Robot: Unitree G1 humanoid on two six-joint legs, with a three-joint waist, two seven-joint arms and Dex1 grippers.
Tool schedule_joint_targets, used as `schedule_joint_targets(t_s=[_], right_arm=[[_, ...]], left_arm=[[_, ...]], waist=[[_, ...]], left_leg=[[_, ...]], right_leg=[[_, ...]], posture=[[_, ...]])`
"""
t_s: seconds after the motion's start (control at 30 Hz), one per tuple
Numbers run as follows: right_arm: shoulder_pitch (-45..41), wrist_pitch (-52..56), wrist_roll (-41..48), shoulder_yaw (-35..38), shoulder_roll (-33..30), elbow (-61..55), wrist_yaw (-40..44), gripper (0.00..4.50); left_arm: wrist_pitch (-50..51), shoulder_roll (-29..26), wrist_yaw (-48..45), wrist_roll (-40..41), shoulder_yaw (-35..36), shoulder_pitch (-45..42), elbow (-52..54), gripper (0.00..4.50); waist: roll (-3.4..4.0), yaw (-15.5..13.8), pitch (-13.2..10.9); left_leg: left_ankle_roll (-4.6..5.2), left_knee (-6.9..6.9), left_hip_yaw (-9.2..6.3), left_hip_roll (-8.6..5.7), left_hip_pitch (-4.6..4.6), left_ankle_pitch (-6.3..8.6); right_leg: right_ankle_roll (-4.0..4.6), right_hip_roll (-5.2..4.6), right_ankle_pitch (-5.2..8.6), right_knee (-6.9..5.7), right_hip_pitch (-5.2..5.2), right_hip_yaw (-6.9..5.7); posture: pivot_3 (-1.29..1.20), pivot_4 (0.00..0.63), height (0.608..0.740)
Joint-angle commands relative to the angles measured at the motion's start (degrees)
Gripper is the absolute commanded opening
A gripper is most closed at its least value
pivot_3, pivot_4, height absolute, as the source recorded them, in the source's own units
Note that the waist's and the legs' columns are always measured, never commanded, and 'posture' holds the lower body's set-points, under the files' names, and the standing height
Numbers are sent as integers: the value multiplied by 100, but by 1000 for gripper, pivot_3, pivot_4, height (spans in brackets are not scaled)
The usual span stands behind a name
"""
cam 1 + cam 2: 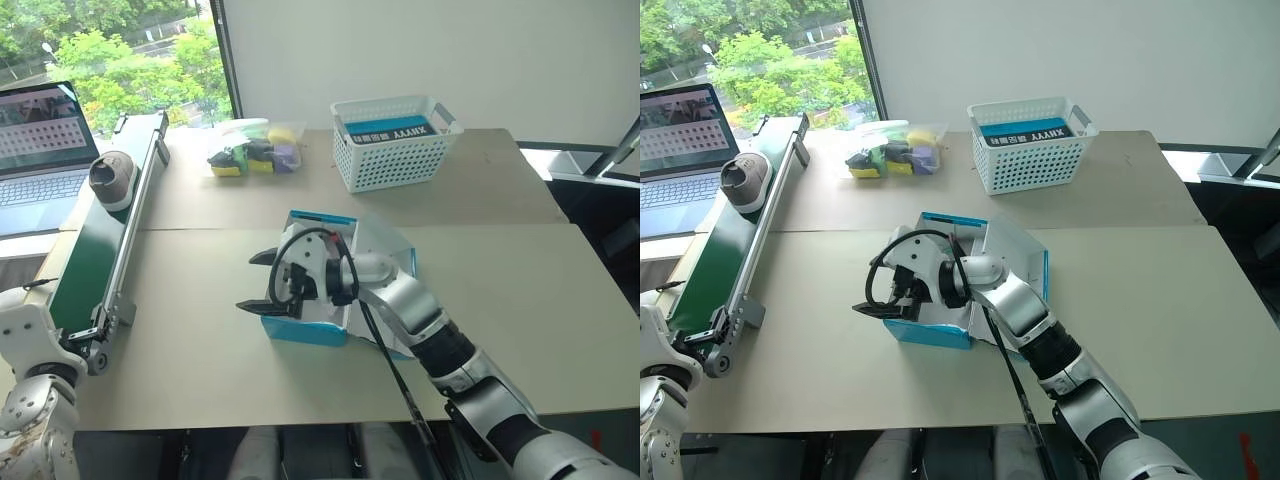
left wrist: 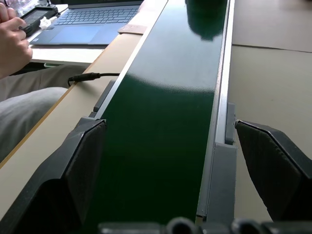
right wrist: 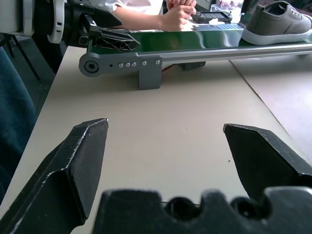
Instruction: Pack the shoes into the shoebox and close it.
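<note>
The blue shoebox (image 1: pixel 305 330) lies open mid-table, its white-lined lid (image 1: pixel 385 245) raised on the far right side. My right gripper (image 1: pixel 258 283) reaches across the box toward the left. It is open, with nothing between its fingers (image 3: pixel 78 165), and my hand hides most of the box's inside. One grey-beige shoe (image 1: pixel 112 178) with a white sole rests on the far part of the green conveyor belt (image 1: pixel 95 250), also seen as the shoe (image 3: pixel 278 22). My left gripper (image 2: pixel 165 161) is open at the belt's near end, one finger (image 2: pixel 73 170) on each side.
A white lattice basket (image 1: pixel 392 140) stands at the back with a blue item in it. A clear bag of small coloured items (image 1: pixel 255 150) lies to its left. A laptop (image 1: pixel 40 150) and a person's hands (image 3: pixel 178 12) are beyond the belt.
</note>
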State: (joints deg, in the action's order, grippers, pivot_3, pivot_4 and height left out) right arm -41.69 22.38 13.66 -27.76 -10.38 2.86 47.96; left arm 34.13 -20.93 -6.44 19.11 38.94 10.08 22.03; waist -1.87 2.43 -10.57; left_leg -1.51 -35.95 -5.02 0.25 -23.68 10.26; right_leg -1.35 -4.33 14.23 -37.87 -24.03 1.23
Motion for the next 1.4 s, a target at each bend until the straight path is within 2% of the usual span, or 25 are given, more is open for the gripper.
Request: schedule_joint_targets(t_s=[0.03, 0.37, 0.9, 1.17, 1.33, 1.4], right_arm=[[20, 93, -5, 216, 111, -232, -109, 4461], [197, 322, -122, 257, 335, -340, -384, 4461], [224, 551, -100, 317, 305, -558, -409, 4461], [228, 619, -83, 365, 296, -638, -448, 4461], [202, 636, -84, 411, 295, -649, -466, 4500], [179, 647, -85, 441, 297, -638, -470, 4500]], left_arm=[[-89, -141, -6, -60, 7, -24, 22, 4500], [-137, -185, 43, -120, -90, -164, -69, 4500], [-217, -163, 62, -118, -105, -249, -317, 4500], [-227, -4, 336, 58, 35, -666, -766, 4500], [-181, 86, 390, 253, 49, -804, -681, 3029], [-115, 92, 433, 339, 62, -883, -624, 2613]], waist=[[0, 0, 0], [-1, 3, 1], [-2, 1, 1], [-3, -1, 2], [-4, -12, 3], [-4, -39, 3]], left_leg=[[0, 0, 0, 0, 0, 0], [0, 0, 0, 0, 0, 0], [0, 0, 1, 0, 0, 0], [0, -1, 1, 0, 0, 0], [0, -1, 1, -1, 2, 0], [0, -1, 1, -1, 8, 0]], right_leg=[[0, 0, 0, 0, 0, 0], [0, 0, 0, -1, 0, 1], [0, 0, 0, -4, -2, 1], [0, 0, 0, -5, -2, 1], [0, -1, 0, -10, -2, 1], [0, 0, 0, -13, 1, 1]], posture=[[0, 150, 731], [0, 150, 731], [0, 150, 731], [0, 150, 731], [0, 150, 731], [0, 150, 731]])
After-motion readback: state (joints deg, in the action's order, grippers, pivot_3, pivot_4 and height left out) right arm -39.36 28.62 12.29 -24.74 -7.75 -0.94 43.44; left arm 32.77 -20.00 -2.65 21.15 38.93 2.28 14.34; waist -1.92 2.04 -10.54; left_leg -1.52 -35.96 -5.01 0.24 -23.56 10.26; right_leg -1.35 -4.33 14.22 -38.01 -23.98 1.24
